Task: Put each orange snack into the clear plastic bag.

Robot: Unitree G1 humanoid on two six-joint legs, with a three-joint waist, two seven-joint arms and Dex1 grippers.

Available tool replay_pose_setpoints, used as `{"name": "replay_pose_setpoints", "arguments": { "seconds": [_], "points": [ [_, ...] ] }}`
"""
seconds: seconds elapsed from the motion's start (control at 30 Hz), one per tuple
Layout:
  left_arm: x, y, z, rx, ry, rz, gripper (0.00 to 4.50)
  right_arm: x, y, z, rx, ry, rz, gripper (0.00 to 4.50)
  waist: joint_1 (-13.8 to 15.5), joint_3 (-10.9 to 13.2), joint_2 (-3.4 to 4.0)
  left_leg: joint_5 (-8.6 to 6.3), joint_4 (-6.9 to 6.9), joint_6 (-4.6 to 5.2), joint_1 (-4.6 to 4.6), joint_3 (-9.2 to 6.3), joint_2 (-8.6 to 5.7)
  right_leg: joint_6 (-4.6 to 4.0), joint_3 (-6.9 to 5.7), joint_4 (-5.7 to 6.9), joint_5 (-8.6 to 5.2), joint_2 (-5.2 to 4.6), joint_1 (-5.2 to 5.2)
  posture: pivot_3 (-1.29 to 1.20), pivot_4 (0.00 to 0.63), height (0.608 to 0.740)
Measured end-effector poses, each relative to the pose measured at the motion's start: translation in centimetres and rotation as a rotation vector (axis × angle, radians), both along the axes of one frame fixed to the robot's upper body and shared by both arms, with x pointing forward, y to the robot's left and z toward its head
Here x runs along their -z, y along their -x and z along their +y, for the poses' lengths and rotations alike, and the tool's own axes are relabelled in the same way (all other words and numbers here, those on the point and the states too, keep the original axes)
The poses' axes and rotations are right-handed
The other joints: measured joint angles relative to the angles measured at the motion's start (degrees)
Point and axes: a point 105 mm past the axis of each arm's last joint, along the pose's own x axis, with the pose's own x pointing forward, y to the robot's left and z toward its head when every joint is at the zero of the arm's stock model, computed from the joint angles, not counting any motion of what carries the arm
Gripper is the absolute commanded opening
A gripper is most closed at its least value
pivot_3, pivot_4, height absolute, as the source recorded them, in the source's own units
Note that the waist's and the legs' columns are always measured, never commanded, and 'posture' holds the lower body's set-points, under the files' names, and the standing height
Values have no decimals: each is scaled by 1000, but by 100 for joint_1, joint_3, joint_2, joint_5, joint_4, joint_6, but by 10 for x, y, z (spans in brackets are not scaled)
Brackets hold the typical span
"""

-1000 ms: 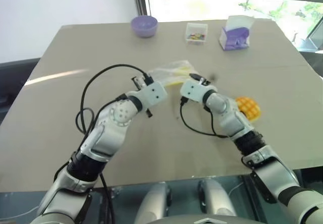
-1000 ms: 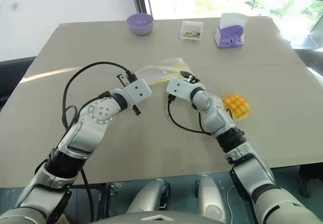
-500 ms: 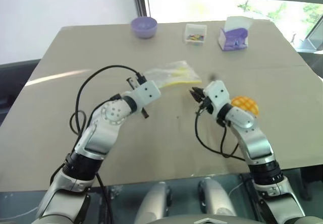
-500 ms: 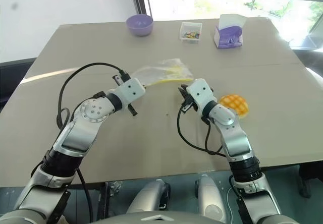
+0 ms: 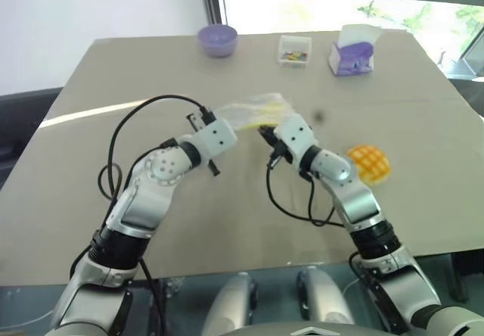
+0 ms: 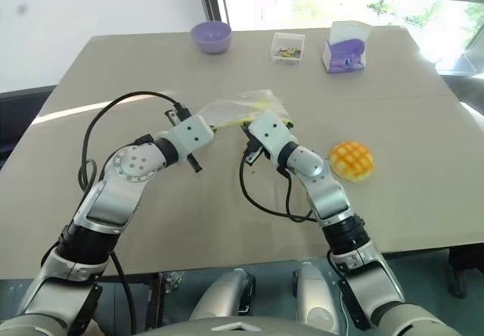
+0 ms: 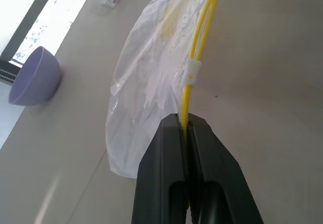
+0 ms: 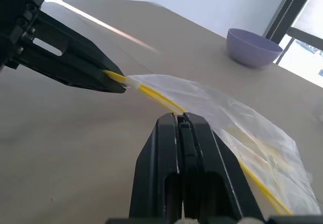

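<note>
Both end effectors are clamped on the yellow seal strip of the crinkly clear plastic bag [image 5: 253, 111]: the left end effector [image 7: 184, 125] at one end, the right end effector [image 8: 181, 117] further along. The round golden-orange bun [image 5: 370, 163] lies on the tan surface [image 5: 423, 109], apart from the bag, beside the right arm.

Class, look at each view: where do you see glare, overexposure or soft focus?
Left eye view: the window is blown out, and a bright streak of glare crosses the table. Left wrist view: the window corner is washed out, and the bowl is soft. Right wrist view: a glare streak lies on the table, and the bag blurs toward its far end.
</note>
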Motion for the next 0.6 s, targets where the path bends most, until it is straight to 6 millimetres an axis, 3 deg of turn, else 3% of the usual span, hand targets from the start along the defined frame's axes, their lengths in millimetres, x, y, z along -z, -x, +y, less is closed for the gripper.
{"name": "replay_pose_setpoints", "arguments": {
  "seconds": [0.6],
  "points": [
    [-1, 6, -6, 32, 1, -8, 0, 10, -5, 5, -9, 11, 25, 110, -5, 0, 0, 0, 0, 0, 0, 0, 0, 0, 0, 1, 0, 0, 0, 0, 150, 740]
  ]
}}
